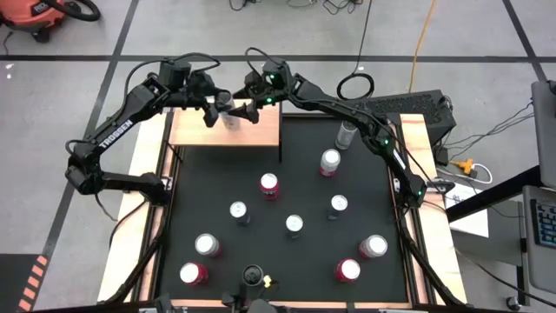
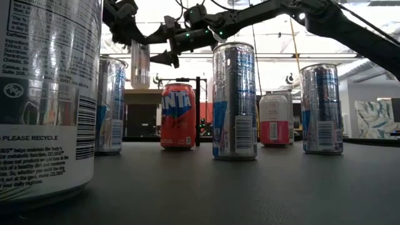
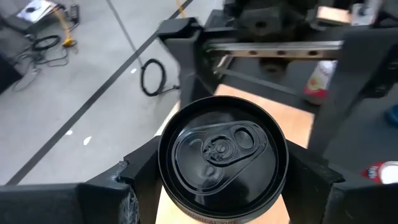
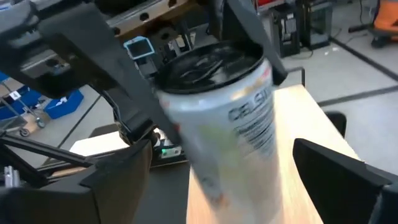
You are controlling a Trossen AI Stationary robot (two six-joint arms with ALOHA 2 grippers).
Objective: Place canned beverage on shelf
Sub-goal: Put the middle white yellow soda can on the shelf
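We read the step as a handover above the shelf (image 1: pixel 261 132), at the far left of the table. The left gripper (image 1: pixel 215 110) pinches the slim silver can (image 1: pixel 231 118) at its upper body; in its wrist view the left fingers (image 3: pixel 134 180) press both sides of the can top (image 3: pixel 222 157). The can hangs upright over the wooden board, clear of it in the low view (image 2: pixel 140 62).

The right gripper (image 1: pixel 245 110) sits just beside the same can on its right. Its jaws are spread, and in its wrist view the can (image 4: pixel 224 118) stands between them with gaps on both sides.

Next move, in our judgement: the right gripper withdraws clear, then the left arm lowers the can until its base meets the board, and only then releases.

Count, left to right in the high view:
- 1 can held over the shelf.
- 11 cans standing on the black mat (image 1: pixel 304 261): 7 silver-topped, 3 red or pink, 1 black-topped.
- 1 shelf.
- 2 arms.
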